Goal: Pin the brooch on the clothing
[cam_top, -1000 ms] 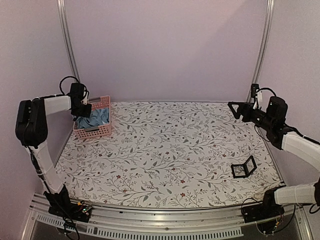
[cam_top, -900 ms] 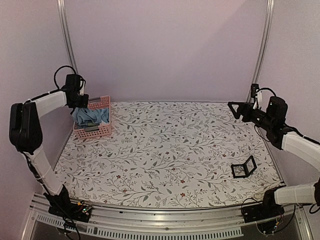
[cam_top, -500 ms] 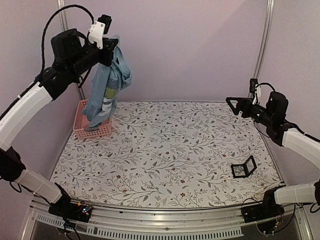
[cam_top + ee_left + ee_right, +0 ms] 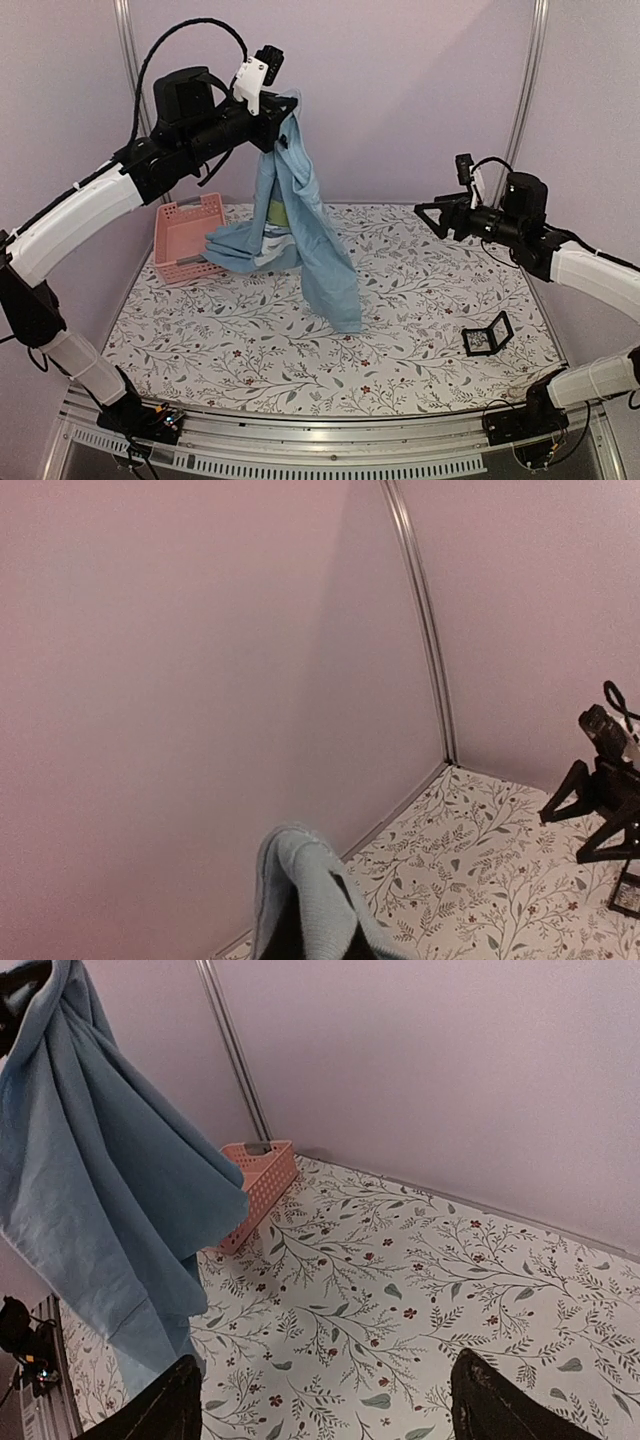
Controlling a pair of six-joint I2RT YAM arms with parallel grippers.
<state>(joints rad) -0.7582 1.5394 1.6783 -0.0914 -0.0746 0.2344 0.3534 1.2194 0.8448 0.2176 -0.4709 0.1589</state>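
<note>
**Item 1. Shirt** [image 4: 300, 230]: light blue, out of the basket. It hangs in a long drape from the left gripper, high over the table's 10 o'clock side. The lowest corner hangs in the air above the table near its centre, and one fold trails back toward the basket. The print is mostly folded inward; only a yellow-green patch and a striped part below it show.

**Item 2. Left gripper** [image 4: 280, 122]: jaws pressed together on a bunched top edge of the shirt. The wrist view shows cloth wrapped over the fingers.

**Item 3. Right gripper** [image 4: 428, 220]: jaws spread wide and holding nothing, in the air at 2 o'clock and pointing toward the hanging cloth.

**Item 4. Basket** [image 4: 180, 240]: pink, at 10 o'clock, now looks empty.

**Item 5. Small black box** [image 4: 488, 335]: lies open at 4 o'clock, well apart from the shirt.

**Item 6. Brooch**: cannot be made out in any view. It may sit in the box, but it is too small to tell.

**Change.** A second ago the shirt lay crumpled in the basket with the left gripper down on it. Half a second ago it was lifted straight above the basket. It has since swung inward over the table. The right arm has moved from 3 o'clock toward the centre, while the box has not moved.

**Reading.** The fetching step is nearly done. The shirt probably still has to be laid flat, chest up, before any pinning.
</note>
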